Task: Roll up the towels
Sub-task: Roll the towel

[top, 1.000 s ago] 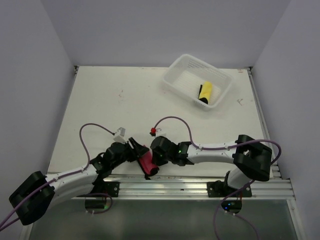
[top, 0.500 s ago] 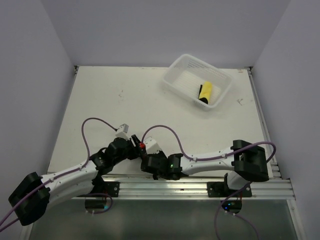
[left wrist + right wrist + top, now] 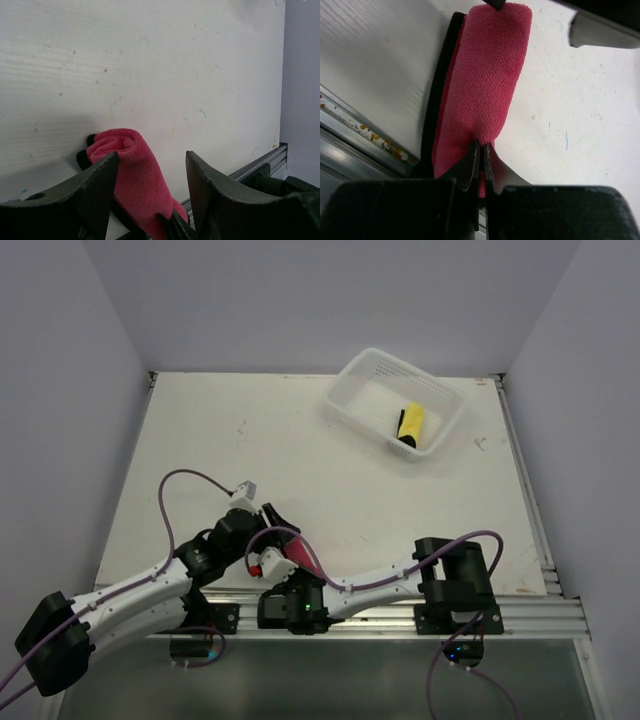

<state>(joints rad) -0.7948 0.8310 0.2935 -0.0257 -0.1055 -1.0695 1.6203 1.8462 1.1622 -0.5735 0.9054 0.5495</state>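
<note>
- So, the pink towel [image 3: 490, 75] was rolled into a tight tube, lying on the white table [image 3: 250, 440] right by the near edge, just beside the metal rail [image 3: 350, 125].
- The right gripper [image 3: 479, 150] was pinched shut on one end of that roll; its two thin fingers were pressed together with pink cloth bunched around them.
- The right arm was folded low along the near edge, so from the top camera its gripper was mostly buried under its own wrist.
- The left gripper [image 3: 151, 159] was spread wide, one finger on each side of the roll. There was a clear gap on one side, so it wasn't squeezing anything.
- A black strip [image 3: 435, 100] ran along one side of the roll. I couldn't tell if it was part of the towel or something separate.
- Far off at the back right sat the white basket [image 3: 350, 380] with a yellow towel [image 3: 412, 423] rolled up inside it, well apart from both arms.
- The purple cables looped over the table near the two wrists.
</note>
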